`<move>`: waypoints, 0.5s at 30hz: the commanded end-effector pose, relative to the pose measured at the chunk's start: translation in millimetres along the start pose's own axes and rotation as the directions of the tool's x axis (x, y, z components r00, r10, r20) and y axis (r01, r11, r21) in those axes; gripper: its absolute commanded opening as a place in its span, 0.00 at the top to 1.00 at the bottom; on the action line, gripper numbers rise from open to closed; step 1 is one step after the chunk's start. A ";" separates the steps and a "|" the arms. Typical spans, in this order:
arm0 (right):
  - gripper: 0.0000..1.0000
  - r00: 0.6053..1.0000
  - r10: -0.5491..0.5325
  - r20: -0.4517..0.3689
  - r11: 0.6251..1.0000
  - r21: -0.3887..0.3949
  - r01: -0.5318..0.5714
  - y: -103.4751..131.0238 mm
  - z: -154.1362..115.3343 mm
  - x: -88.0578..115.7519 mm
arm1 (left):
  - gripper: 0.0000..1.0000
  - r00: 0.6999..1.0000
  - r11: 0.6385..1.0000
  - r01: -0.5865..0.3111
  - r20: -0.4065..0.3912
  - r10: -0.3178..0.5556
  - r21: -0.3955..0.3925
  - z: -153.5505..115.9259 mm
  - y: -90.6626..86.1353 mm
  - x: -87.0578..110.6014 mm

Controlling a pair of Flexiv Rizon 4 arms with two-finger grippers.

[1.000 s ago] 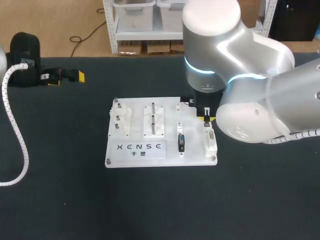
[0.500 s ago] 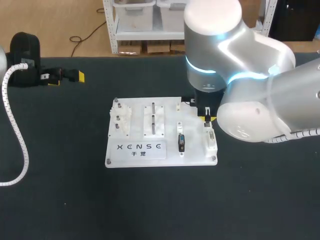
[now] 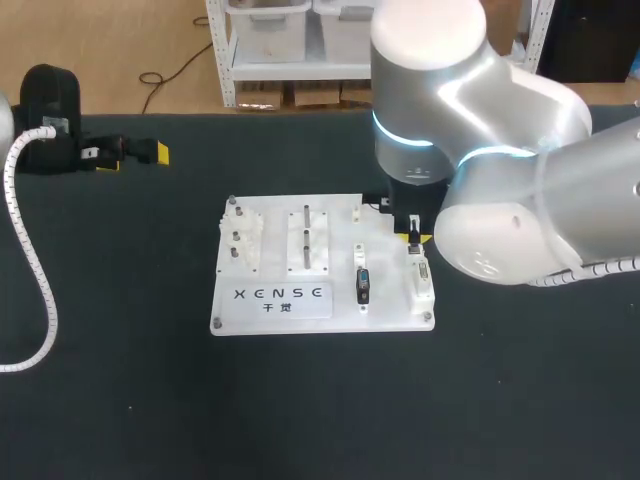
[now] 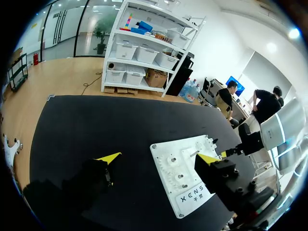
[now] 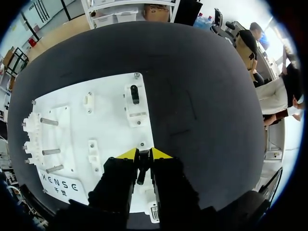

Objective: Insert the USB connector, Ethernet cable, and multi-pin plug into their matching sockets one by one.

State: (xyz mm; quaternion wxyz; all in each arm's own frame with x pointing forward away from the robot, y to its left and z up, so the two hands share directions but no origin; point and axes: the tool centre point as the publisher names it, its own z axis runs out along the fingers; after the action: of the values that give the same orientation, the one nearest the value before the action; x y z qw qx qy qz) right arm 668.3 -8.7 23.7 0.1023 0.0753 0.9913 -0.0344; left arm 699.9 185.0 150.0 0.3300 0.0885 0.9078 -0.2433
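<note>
right wrist view: a dark plug (image 5: 142, 168) is being clamped from both sides by the right gripper (image 5: 143, 155), w/ the yellow tips nearly meeting on it; plug type can't be told. plug + fingers are being held right over the white board (image 5: 110, 120), at its edge. ahead of the fingers, a black connector part (image 5: 134, 94) is sitting in a small white mount on the board. off to one side, metal pegs (image 5: 49, 152) are sticking out of a toothed white block. head view: the same gripper is being shown at the board's far right corner, just behind a multi-pin socket (image 3: 422, 272); whether the plug is touching the board can't be told. the board is lying flat on the black table (image 3: 300, 400), approx mid-table. left wrist view: the left gripper (image 4: 159, 159) is being held well apart from the board, at the table's far left, fingers spread wide w/ nothing btwn them.
</note>
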 end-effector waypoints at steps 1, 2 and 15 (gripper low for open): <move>1.00 1.000 0.002 0.006 1.000 -0.005 -0.002 0.8 7.3 3.1 | 0.00 1.000 1.000 0.000 0.000 0.000 0.000 0.0 0.0 0.0; 1.00 1.000 0.002 0.007 1.000 -0.005 -0.002 1.3 7.6 2.8 | 0.00 1.000 1.000 0.000 0.000 0.000 0.000 0.0 0.0 0.0; 1.00 1.000 -0.001 0.017 1.000 -0.003 0.001 1.6 10.1 -3.6 | 0.00 1.000 1.000 0.000 0.000 0.000 0.000 0.0 0.0 0.0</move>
State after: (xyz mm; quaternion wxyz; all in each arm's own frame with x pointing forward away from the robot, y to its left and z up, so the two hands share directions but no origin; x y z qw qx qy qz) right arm 673.0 -8.7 19.1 0.1099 0.0731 0.9907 -0.0329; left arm 700.0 185.0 150.0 0.3300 0.0885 0.9078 -0.2433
